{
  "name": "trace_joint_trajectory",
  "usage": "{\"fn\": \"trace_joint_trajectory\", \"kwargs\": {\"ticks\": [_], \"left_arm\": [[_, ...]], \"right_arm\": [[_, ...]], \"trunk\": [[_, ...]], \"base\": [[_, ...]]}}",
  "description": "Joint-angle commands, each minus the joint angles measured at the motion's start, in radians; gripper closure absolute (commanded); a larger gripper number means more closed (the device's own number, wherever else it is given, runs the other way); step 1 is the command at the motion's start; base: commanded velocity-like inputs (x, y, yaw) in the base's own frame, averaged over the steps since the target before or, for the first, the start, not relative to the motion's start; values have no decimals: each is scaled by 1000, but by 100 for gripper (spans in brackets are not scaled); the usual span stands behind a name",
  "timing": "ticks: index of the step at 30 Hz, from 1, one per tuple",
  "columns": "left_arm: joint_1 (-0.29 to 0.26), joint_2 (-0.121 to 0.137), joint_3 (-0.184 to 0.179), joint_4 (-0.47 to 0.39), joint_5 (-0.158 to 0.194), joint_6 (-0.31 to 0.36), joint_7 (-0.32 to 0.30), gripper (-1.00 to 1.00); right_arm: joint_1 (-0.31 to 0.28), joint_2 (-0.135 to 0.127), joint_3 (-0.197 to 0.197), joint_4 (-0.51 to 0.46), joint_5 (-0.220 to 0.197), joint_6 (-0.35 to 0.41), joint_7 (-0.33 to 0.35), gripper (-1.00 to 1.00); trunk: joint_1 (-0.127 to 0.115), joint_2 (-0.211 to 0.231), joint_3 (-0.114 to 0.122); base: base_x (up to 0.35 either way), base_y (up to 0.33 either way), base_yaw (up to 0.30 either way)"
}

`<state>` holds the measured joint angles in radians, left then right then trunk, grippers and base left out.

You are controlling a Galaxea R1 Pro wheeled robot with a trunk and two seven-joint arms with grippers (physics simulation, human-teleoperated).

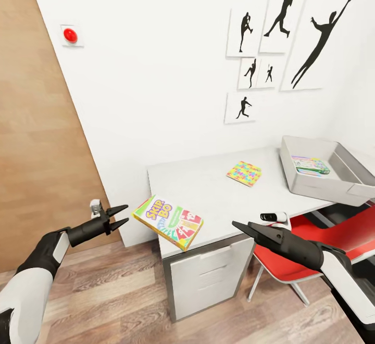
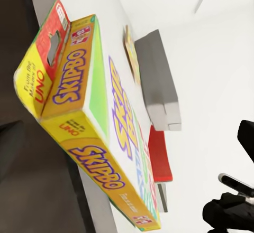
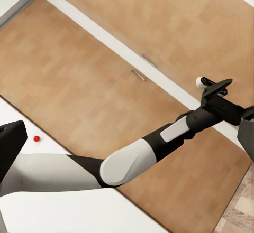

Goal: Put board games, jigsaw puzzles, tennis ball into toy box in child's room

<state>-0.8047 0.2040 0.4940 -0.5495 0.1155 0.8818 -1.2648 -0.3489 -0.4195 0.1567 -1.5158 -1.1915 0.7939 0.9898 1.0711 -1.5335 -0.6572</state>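
Note:
A yellow Skip-Bo board game box (image 1: 167, 221) lies on the front left corner of the grey table (image 1: 208, 188), overhanging its edge; it looms close in the left wrist view as the Skip-Bo box (image 2: 100, 122). My left gripper (image 1: 124, 215) hovers open just left of that box, apart from it. My right gripper (image 1: 235, 224) hangs open and empty off the table's front edge. A colourful jigsaw puzzle (image 1: 244, 173) lies mid-table. The grey toy box (image 1: 312, 188) stands at the table's right end with one flat game box (image 1: 311, 165) inside. The tennis ball is out of view.
A red chair (image 1: 297, 260) is tucked under the table on the right, beside a grey drawer unit (image 1: 208, 276). A wooden door (image 1: 36, 141) stands at the left. Silhouette posters (image 1: 281, 32) hang on the white wall. Wood floor lies in front.

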Motion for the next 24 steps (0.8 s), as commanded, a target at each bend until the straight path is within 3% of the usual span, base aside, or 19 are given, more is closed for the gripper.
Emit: {"fn": "trace_joint_trajectory", "kwargs": {"ticks": [1, 9, 24], "left_arm": [[-1, 0, 4, 0, 1, 8, -2, -100], [1, 0, 43, 3, 0, 9, -1, -100], [1, 7, 89, 28, 0, 10, -1, -100]], "right_arm": [[-1, -1, 2, 0, -7, 5, -1, -100], [-1, -1, 2, 0, -6, 5, -3, -100], [-1, 0, 2, 0, -5, 5, -5, -100]], "trunk": [[0, 0, -1], [0, 0, -1], [57, -105, -48]], "base": [[0, 0, 0], [0, 0, 0], [0, 0, 0]]}}
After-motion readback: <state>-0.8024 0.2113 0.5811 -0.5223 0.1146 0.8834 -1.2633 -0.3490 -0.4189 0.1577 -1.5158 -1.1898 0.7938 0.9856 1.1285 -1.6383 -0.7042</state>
